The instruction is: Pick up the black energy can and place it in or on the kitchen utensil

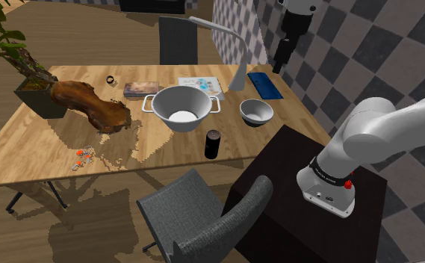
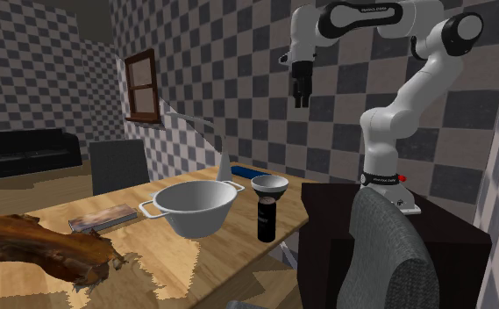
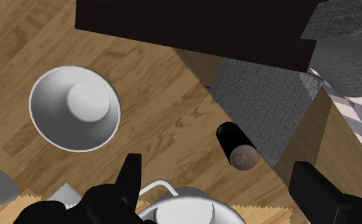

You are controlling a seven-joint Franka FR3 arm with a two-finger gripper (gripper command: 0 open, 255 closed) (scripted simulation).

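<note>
In the shoulder view, the grey two-handled pot (image 1: 166,101) sits leftmost. Next the black can (image 1: 213,143) stands upright near the table's (image 1: 54,149) front edge, then the bowl (image 1: 267,108). My pincer (image 1: 279,67) hangs high above, fingers wide apart, well clear of the can.
</note>
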